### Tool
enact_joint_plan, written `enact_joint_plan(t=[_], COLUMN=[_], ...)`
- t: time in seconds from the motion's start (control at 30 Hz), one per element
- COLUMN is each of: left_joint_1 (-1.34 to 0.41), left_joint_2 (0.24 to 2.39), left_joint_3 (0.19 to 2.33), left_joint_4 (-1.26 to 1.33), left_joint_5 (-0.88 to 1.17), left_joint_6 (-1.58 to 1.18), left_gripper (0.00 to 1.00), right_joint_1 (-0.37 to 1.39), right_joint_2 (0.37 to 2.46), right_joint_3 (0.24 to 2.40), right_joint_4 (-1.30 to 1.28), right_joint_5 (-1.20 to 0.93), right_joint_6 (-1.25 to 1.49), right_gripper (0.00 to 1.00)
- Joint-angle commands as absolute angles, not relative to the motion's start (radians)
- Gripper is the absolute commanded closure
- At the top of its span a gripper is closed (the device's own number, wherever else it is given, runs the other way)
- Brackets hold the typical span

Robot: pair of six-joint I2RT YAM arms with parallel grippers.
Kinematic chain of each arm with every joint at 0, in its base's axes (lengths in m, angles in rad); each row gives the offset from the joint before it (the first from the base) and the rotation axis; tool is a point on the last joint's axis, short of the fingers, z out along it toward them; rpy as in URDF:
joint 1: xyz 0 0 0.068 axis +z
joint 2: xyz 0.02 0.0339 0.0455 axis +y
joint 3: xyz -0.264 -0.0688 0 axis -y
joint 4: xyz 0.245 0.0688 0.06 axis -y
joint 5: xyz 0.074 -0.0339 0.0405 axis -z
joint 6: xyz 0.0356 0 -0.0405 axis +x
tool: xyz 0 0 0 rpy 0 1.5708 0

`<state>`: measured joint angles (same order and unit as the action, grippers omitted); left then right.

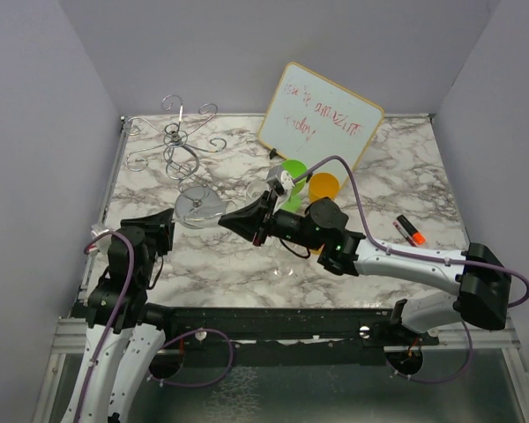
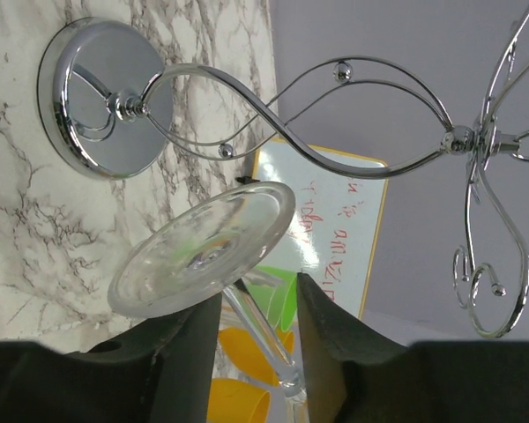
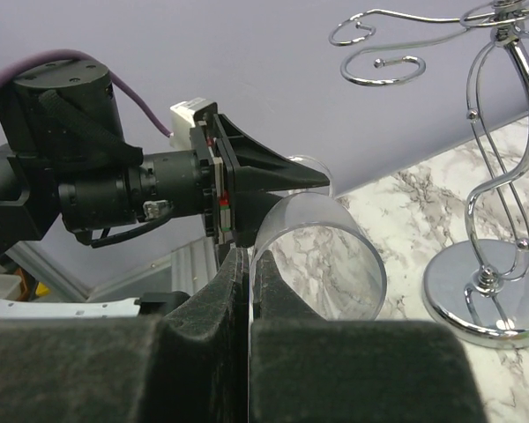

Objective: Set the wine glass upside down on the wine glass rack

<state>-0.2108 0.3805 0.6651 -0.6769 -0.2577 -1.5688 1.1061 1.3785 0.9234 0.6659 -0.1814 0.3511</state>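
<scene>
The clear wine glass lies on its side in the air between my two grippers. My right gripper is shut on the rim of its bowl. My left gripper is open with the stem between its fingers, close to one finger and apart from the other. The round foot sits just past the fingertips. The silver wire wine glass rack stands upright on its disc base just beyond the glass. In the top view the rack is at the back left, with both grippers meeting below it.
A whiteboard leans at the back. A green cup and an orange cup stand behind the right wrist. An orange marker lies at the right. Grey walls close in on three sides.
</scene>
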Motion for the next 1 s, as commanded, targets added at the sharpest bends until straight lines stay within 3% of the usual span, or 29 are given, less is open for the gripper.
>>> enact_joint_plan(t=[0.0,0.2,0.3,0.4,0.6,0.83,0.97], left_joint_1=[-0.208,-0.208,-0.207,-0.207,-0.207,-0.207,-0.207], left_joint_2=[0.390,0.383,0.383,0.386,0.394,0.408,0.462], left_joint_3=[0.667,0.655,0.658,0.653,0.653,0.757,0.854], left_joint_4=[-0.660,-0.600,-0.579,-0.517,-0.495,-0.482,-0.471], left_joint_5=[-0.273,-0.276,-0.274,-0.259,-0.274,-0.324,-0.249], left_joint_6=[-1.877,-1.867,-1.846,-1.784,-1.686,-1.303,-1.001], left_gripper=[0.68,1.00,1.00,1.00,1.00,1.00,1.00], right_joint_1=[1.114,1.114,1.114,1.114,1.114,1.114,1.114], right_joint_2=[1.363,1.341,1.334,1.323,1.240,1.093,1.091], right_joint_3=[0.908,0.878,0.867,0.850,0.794,0.785,0.882], right_joint_4=[0.741,0.742,0.735,0.718,0.643,0.404,0.242], right_joint_5=[-0.242,-0.258,-0.245,-0.214,-0.146,0.037,0.066], right_joint_6=[0.370,0.393,0.405,0.419,0.426,0.410,0.376], right_gripper=[0.99,0.99,0.94,0.68,0.43,0.28,0.23])
